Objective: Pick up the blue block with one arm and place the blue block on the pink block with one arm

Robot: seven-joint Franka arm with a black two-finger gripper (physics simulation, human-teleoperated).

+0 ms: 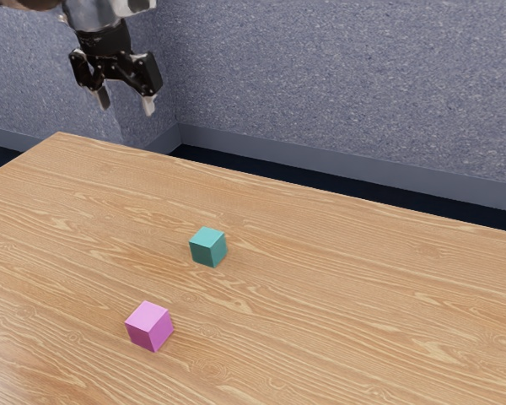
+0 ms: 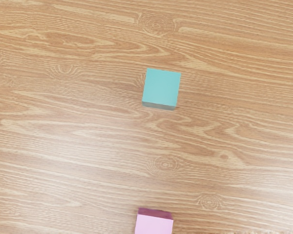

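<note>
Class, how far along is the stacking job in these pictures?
Done: nothing. The small blue-green cube sits on the wooden table, apart from the small pink cube. In hand: the black claw hangs open, empty, high above. Left: grasp, lift, stack.

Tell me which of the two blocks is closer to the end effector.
The blue block; the pink block lies beyond it, farther from the end effector.
</note>
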